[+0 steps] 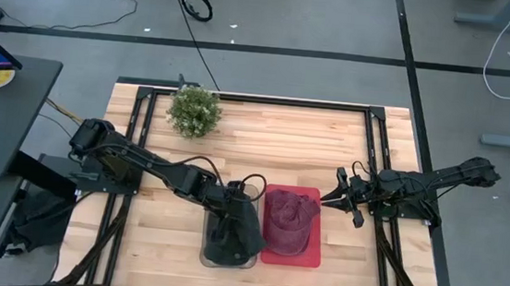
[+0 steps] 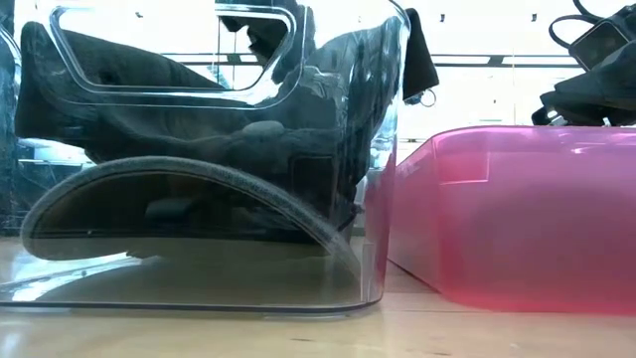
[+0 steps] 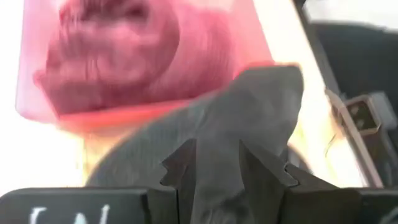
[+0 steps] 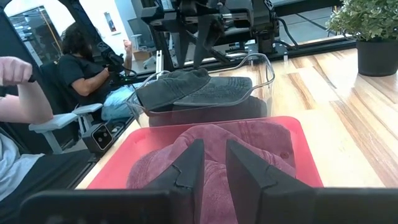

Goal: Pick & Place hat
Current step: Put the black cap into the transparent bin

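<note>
Dark hat (image 2: pixel 199 199) in the clear bin (image 1: pixel 229 252), left gripper (image 3: pixel 217 163) part open above it. Right gripper (image 1: pixel 332 199) waits nearby, slightly apart.

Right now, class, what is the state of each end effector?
Left end effector: part open, holding nothing, over the clear bin.
Right end effector: shut, holding nothing, beside the red bin.

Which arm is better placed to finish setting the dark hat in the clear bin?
Left. Its gripper is over the clear bin, above the dark hat; the right gripper waits apart.
</note>
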Controlling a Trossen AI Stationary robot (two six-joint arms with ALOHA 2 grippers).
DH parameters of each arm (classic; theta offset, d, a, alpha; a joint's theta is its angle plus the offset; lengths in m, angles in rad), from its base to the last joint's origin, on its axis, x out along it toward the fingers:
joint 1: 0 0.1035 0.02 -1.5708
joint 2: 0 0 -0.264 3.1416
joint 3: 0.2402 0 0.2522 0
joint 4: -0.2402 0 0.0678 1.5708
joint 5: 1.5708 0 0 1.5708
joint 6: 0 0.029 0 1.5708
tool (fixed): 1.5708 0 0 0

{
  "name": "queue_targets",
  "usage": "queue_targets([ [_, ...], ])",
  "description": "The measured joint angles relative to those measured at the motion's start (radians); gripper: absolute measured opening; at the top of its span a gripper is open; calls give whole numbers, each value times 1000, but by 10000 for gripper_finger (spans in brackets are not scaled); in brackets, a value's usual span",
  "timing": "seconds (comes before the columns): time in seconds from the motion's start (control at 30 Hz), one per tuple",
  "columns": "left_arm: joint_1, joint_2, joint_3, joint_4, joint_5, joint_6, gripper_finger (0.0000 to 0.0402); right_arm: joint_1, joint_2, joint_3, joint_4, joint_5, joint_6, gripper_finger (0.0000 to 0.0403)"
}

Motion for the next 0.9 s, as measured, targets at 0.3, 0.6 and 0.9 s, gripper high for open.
queue_targets([
  [0.3, -9, 6, 3, 281, -10, 3, 124, 0, 0, 0, 0, 0, 0, 68],
  [0.6, -26, 46, 2, 253, -1, -24, 124, 0, 0, 0, -2, 0, 0, 68],
  [0.9, -24, 81, 3, 293, 13, -25, 124, 0, 0, 0, -4, 0, 0, 68],
])
